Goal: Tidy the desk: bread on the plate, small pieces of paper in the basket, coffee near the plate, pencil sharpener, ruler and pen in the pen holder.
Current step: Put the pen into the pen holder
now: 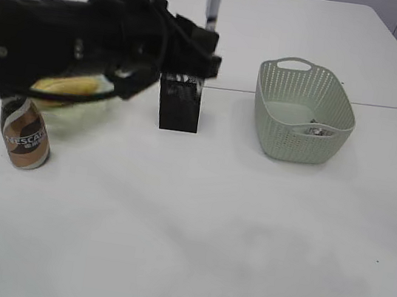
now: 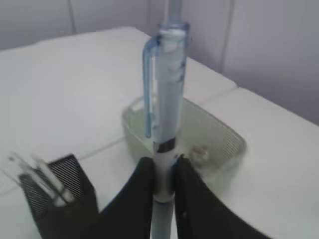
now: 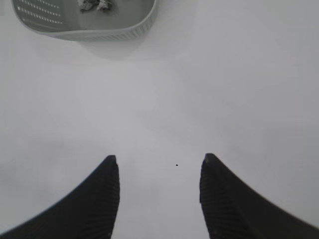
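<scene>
Coffee: the bottle stands upright on the bench, nearest the camera at the left, just in front of the plate; this part looks done.
Bread: a yellowish loaf shows under the left arm, lying on what seems a clear plate; the arm hides most of it, so I judge it placed but cannot confirm.
Pen holder: the black mesh holder stands mid-bench, between the plate and the basket. In the left wrist view clear strips that may be the ruler stick out of the holder. Whether the pencil sharpener is inside cannot be told.
Left end effector: the left end effector is clamped on the lower barrel of the pen, which it holds upright, clip end up.
Pen: in the exterior view the pen is in the air, above the holder and not yet in it. Lowering it in appears to be the step in hand.
Basket: the pale green basket sits to the right of the holder, with small scraps of paper on its floor, also seen from the right wrist.
Right end effector: the right end effector hangs over bare bench with its fingers apart, holding nothing.
Left to do: as far as can be seen, only the pen; no loose paper shows on the bench.
</scene>
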Controlling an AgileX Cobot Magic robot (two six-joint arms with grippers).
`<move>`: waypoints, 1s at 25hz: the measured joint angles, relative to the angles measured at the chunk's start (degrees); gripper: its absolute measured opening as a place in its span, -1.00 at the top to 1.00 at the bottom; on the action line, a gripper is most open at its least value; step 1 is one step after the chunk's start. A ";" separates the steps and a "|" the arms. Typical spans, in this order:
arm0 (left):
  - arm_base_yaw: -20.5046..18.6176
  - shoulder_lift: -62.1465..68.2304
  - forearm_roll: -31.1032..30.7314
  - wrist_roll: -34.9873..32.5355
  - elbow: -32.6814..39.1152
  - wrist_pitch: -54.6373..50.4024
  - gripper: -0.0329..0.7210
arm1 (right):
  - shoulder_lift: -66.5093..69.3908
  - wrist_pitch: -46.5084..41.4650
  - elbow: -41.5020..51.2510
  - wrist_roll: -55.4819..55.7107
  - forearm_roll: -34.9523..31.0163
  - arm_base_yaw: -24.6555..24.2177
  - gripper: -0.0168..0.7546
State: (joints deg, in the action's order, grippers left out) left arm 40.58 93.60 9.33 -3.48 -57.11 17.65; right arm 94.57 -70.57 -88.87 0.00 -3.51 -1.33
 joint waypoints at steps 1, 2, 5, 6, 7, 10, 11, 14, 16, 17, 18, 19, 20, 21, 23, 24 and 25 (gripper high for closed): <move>-1.37 0.50 0.86 0.00 -1.14 1.26 0.73 | 0.00 0.00 0.00 0.00 0.00 0.00 -0.04; -2.94 1.25 1.23 0.00 -2.21 2.26 0.73 | 0.00 0.10 0.00 0.00 0.00 0.00 -0.04; -6.72 4.79 1.96 0.00 -6.70 4.38 0.73 | 0.00 0.22 0.00 0.00 0.00 0.00 -0.04; -7.56 6.38 2.14 0.00 -8.42 4.67 0.73 | 0.00 0.22 0.00 0.00 0.00 0.00 -0.04; -8.19 8.04 2.09 0.00 -10.20 4.75 0.73 | 0.00 0.31 0.00 0.00 0.00 0.00 -0.04; -9.02 12.44 2.17 0.00 -14.87 4.75 0.73 | 0.00 0.31 0.00 -0.45 0.85 0.00 -0.04; -9.28 14.25 2.17 0.00 -16.76 4.75 0.73 | 0.00 0.31 0.00 -0.45 1.27 0.00 -0.04; -9.36 18.42 2.17 0.00 -20.73 4.75 0.73 | 0.00 0.33 0.00 -0.50 2.13 0.00 -0.04; -9.49 21.06 2.17 0.00 -22.85 4.75 0.73 | 0.00 0.43 0.00 -0.50 2.25 0.00 -0.04; -9.72 22.43 2.17 0.00 -23.71 4.75 0.73 | 0.00 0.43 0.00 -0.50 2.35 0.00 -0.04; -10.10 23.77 2.17 0.00 -24.61 4.75 0.73 | 0.00 0.43 0.00 -0.50 2.35 0.00 -0.04; -10.25 24.79 2.17 0.00 -25.40 4.75 0.73 | 0.00 0.43 0.00 -0.50 2.38 0.00 -0.04; -10.51 25.80 2.17 0.00 -25.81 4.75 0.73 | 0.00 0.43 0.00 -0.50 2.49 0.00 -0.04; -10.79 26.55 2.22 0.00 -26.19 4.75 0.73 | 0.00 0.43 0.00 -0.50 2.63 0.00 -0.04; -11.56 27.47 2.37 0.00 -26.43 4.75 0.73 | 0.00 0.43 0.00 -0.50 2.63 0.00 -0.04; -11.94 27.83 2.56 0.00 -26.54 4.75 0.73 | 0.00 0.43 0.00 -0.50 2.63 0.00 -0.04; -12.33 28.12 2.71 0.00 -26.55 4.75 0.73 | 0.00 0.43 0.00 -0.58 2.63 0.00 -0.04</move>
State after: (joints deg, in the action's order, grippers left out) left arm 28.25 121.71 12.04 -3.48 -83.65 22.40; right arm 94.57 -70.14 -88.87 -0.58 -0.88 -1.33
